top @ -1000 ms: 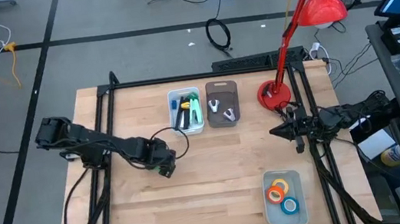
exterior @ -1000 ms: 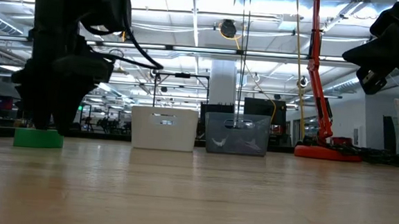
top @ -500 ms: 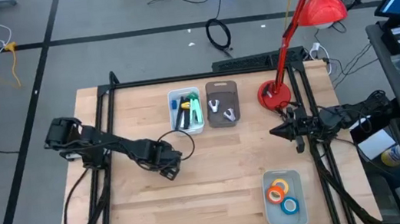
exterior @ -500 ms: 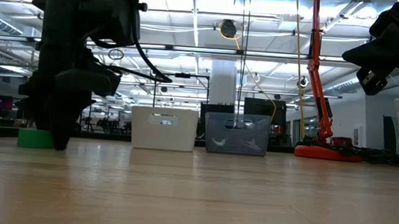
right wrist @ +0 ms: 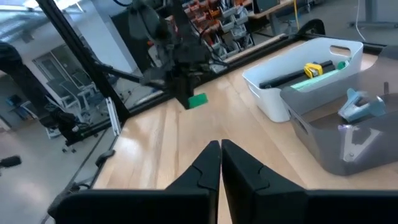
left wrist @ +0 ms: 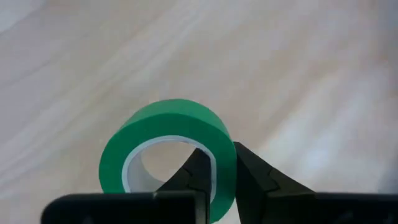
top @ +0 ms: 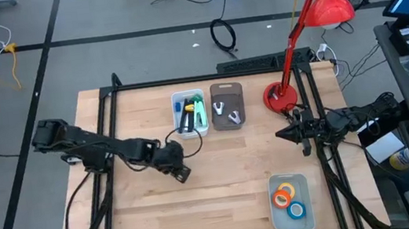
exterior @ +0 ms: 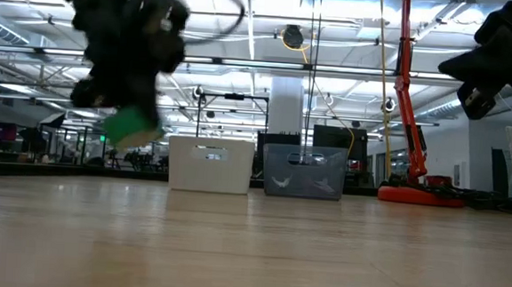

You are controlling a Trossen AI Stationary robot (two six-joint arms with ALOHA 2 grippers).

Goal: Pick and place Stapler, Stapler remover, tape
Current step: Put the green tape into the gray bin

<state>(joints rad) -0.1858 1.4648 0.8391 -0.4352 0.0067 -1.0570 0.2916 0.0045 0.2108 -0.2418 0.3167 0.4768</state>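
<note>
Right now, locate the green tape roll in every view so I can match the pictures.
High view: hidden under the left gripper, left of the table's centre.
Low view: green tape roll at upper left, lifted off the table in the dark fingers.
Left wrist view: centre, its wall pinched between the fingers.
Right wrist view: small green patch below the far arm.
Shared landmark: the white bin, to the roll's right in the low view.

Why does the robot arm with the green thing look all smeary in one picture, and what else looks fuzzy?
In the low view the left pincer and its green ring-shaped tape roll are smeared by motion blur. In the left wrist view the roll is sharp, but the pale wooden table behind is soft and out of focus.
</note>
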